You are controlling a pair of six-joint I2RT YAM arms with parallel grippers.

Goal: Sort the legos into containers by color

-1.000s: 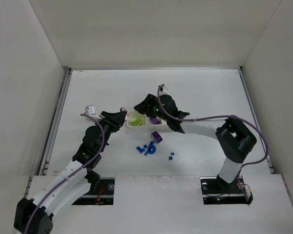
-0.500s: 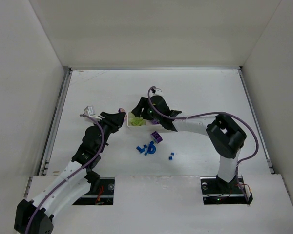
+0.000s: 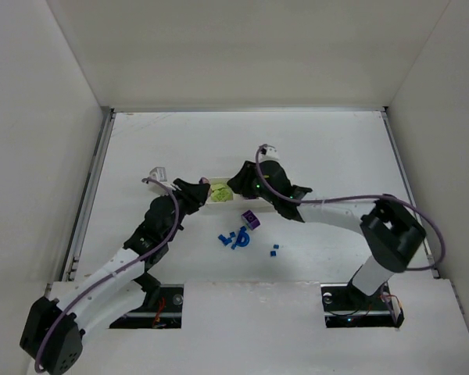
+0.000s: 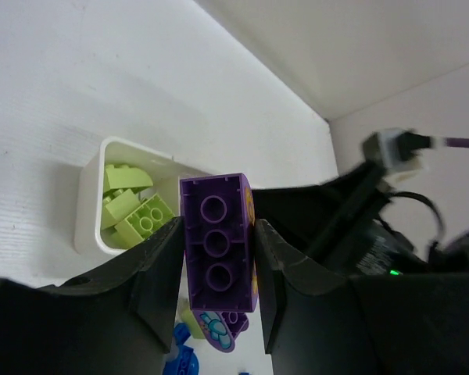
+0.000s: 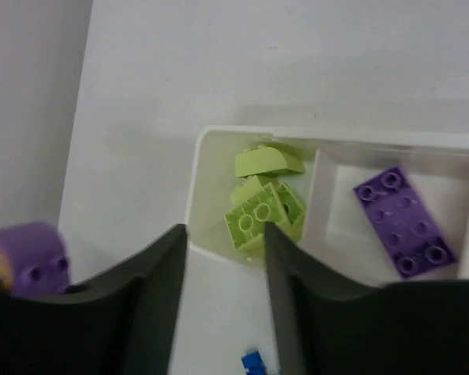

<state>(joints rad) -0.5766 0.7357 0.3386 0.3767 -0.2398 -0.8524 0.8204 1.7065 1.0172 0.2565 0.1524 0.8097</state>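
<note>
The left gripper (image 4: pixel 217 262) pinches a purple brick (image 4: pixel 216 226) near the tray's (image 4: pixel 88 199) green end. I'd move it over the middle compartment before releasing, clear of the spread, empty right gripper (image 5: pixel 223 234).

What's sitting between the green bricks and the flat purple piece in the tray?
Only the white divider wall of the tray. The green bricks and the flat purple piece lie in adjoining compartments, as the right wrist view shows.
</note>
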